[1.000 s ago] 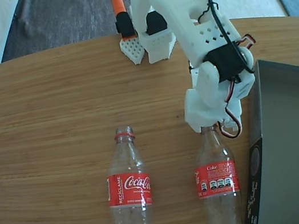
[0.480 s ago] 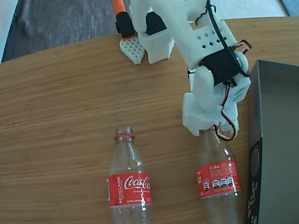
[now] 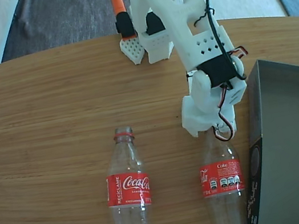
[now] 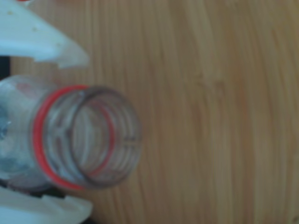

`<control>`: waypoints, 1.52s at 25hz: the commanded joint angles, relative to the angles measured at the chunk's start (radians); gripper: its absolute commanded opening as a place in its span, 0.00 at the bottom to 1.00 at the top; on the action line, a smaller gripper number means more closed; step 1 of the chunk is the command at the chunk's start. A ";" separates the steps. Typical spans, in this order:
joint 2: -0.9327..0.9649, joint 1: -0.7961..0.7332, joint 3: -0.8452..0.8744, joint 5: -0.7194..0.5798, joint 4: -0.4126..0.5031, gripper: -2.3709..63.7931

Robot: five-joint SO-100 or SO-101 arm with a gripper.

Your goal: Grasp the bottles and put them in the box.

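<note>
Two capless clear Coca-Cola bottles with red labels lie on the wooden table in the fixed view. The left bottle (image 3: 129,188) lies free, neck pointing away. My gripper (image 3: 211,134) hangs over the neck of the right bottle (image 3: 221,179), and the white wrist hides the neck itself. In the wrist view the bottle's open mouth and red neck ring (image 4: 86,135) sit between my white fingers (image 4: 51,46), which stand open on both sides, so the gripper (image 4: 77,130) is not shut on it. The dark grey box (image 3: 296,138) stands just right of this bottle.
My arm's white base (image 3: 157,38) and an orange-and-white clamp (image 3: 126,26) stand at the table's far edge. Bare wood (image 3: 47,124) spreads across the left half. Both bottles run past the picture's lower edge. Beyond the table is dark fabric.
My wrist has moved down slightly. The right bottle's label has slid a little rightward, nearer the box. The left bottle has stayed put.
</note>
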 commanded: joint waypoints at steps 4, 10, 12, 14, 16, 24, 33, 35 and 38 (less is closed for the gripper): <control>0.032 0.002 -0.006 0.003 -0.017 0.55; 0.032 0.003 0.063 0.005 -0.072 0.55; 0.032 0.002 0.069 0.005 -0.072 0.55; 0.032 0.002 0.071 0.005 -0.072 0.55; 0.032 0.006 0.071 0.005 -0.071 0.55; 0.032 0.002 0.071 0.003 -0.071 0.21; 0.034 0.011 0.051 0.002 -0.058 0.06; 0.034 0.034 0.034 0.003 -0.055 0.03; 0.034 0.071 -0.012 0.006 -0.005 0.03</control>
